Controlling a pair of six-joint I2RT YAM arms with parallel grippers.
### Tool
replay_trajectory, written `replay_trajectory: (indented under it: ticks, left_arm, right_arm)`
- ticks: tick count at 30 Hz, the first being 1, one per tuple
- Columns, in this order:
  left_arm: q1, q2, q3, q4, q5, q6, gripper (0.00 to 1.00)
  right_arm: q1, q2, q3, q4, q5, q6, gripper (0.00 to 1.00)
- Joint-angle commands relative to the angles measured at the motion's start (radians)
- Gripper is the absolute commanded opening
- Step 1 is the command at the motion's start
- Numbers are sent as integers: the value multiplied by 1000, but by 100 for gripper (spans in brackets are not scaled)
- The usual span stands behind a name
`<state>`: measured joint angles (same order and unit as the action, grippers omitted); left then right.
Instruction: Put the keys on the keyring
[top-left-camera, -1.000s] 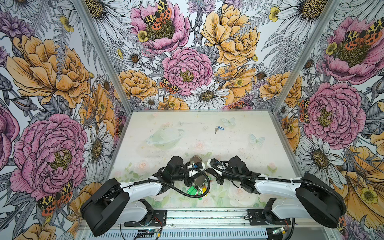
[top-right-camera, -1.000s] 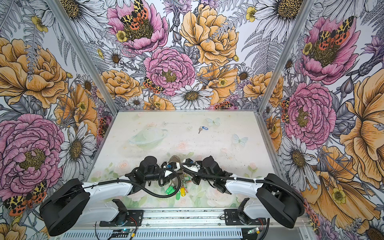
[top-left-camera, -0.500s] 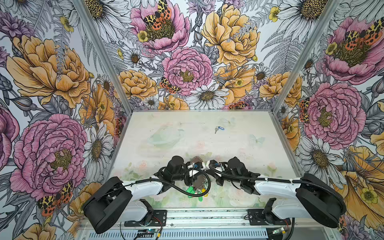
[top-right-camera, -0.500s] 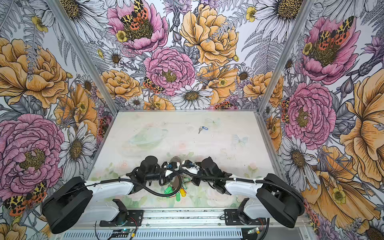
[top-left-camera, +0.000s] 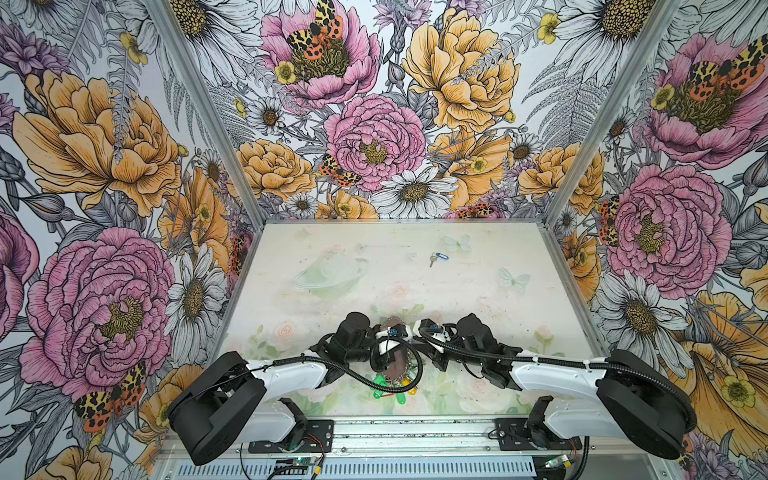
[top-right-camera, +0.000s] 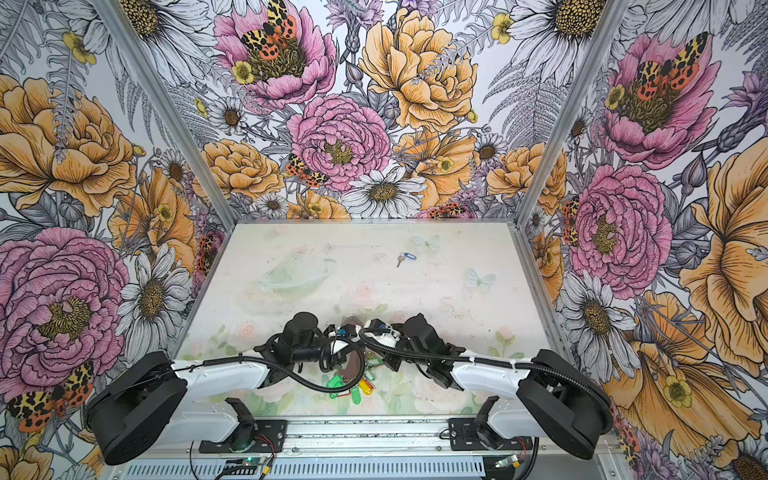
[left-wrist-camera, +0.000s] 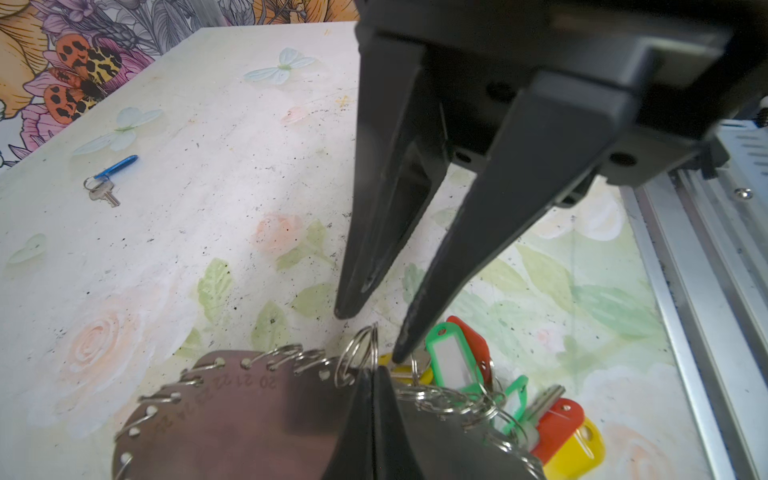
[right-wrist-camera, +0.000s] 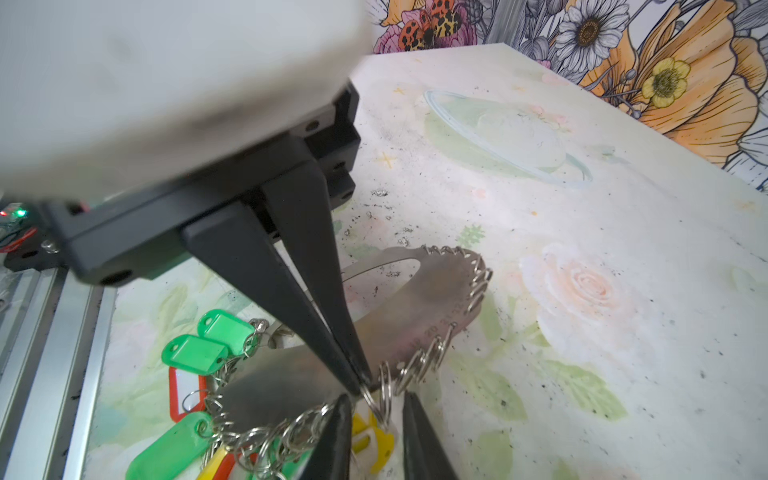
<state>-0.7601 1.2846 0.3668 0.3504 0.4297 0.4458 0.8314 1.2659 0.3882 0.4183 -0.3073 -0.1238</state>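
Observation:
The keys (top-left-camera: 438, 257), one small silver key on a blue tag, lie alone on the far part of the table, also in a top view (top-right-camera: 405, 258) and the left wrist view (left-wrist-camera: 106, 183). The keyring (left-wrist-camera: 249, 415), a flat brownish-grey oval band edged with small wire rings, sits near the front between both arms (top-left-camera: 399, 361). My left gripper (left-wrist-camera: 374, 374) is shut on the keyring's rim beside a wire ring. My right gripper (right-wrist-camera: 376, 401) stands open, one wire ring between its fingertips (right-wrist-camera: 343, 405), right against the left gripper's tips.
A bunch of keys with green, red and yellow tags (top-left-camera: 390, 388) hangs from the keyring's near side, close to the metal rail (left-wrist-camera: 706, 291) at the table's front edge. Floral walls close the table in on three sides.
My left gripper has closed onto the keyring's rim. My right gripper has gone from shut to open around a wire ring. Both arms have stayed near the front centre.

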Motion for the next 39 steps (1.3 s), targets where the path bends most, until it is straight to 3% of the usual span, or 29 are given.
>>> replay_trajectory:
  ticks: [1, 13, 33, 39]
  left_arm:
    - [-9, -50, 32, -37, -36, 8, 0]
    - [-18, -77, 50, -98, -37, 32, 0]
    - [-21, -94, 40, -88, 46, 30, 0]
    - [-19, -93, 40, -82, 37, 26, 0]
  right_arm:
    - [-17, -63, 0, -38, 27, -14, 28]
    - [-29, -8, 8, -13, -81, -45, 24]
    - [-17, 75, 19, 85, -102, -37, 18]
    - [-14, 81, 18, 97, -128, -35, 7]
